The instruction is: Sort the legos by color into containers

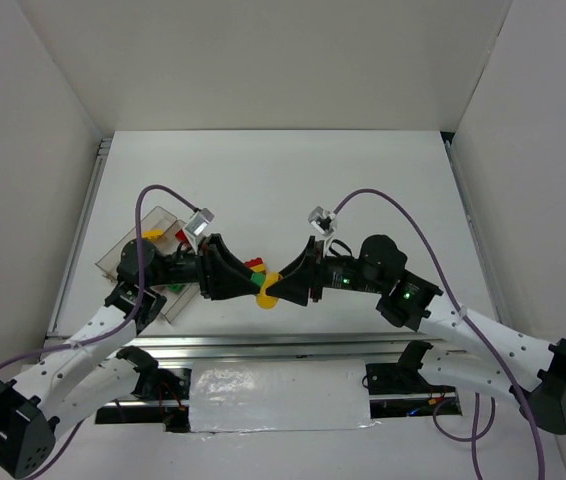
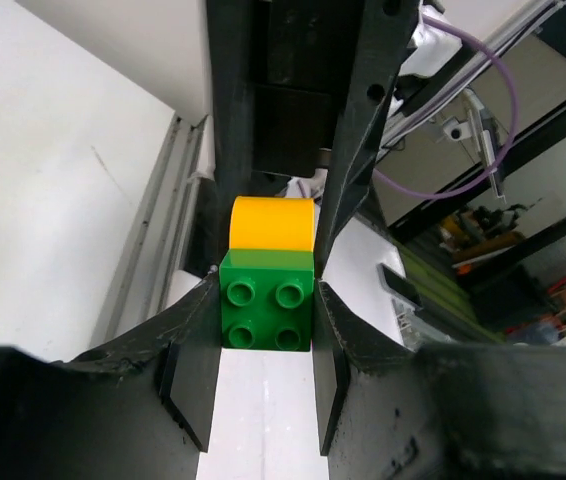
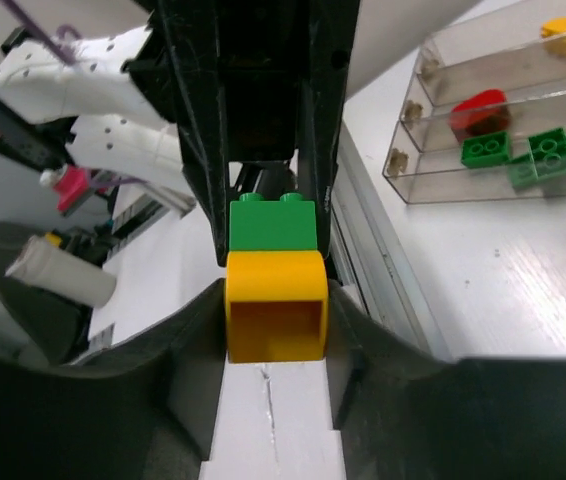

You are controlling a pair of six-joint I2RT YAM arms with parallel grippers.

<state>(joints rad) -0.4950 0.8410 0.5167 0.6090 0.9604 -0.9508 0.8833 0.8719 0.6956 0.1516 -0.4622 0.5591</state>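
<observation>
Left gripper (image 2: 266,345) clamps green brick (image 2: 266,298); right gripper (image 3: 275,350) clamps yellow brick (image 3: 275,300). 2 bricks joined, likely pulling apart before tray (image 3: 443,187).

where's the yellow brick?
Top view, centre front, right of the tray: yellow brick sits in the right end effector, joined to the green brick the left end effector holds.

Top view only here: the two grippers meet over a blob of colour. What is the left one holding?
Observer: The left gripper is shut on a green brick, studs toward its camera.
Operator: And the right?
Observer: The right gripper is shut on a yellow brick, joined to the green one.
Operator: Any greens sorted?
Observer: Two green pieces lie in the tray compartment nearest the right wrist camera.
</observation>
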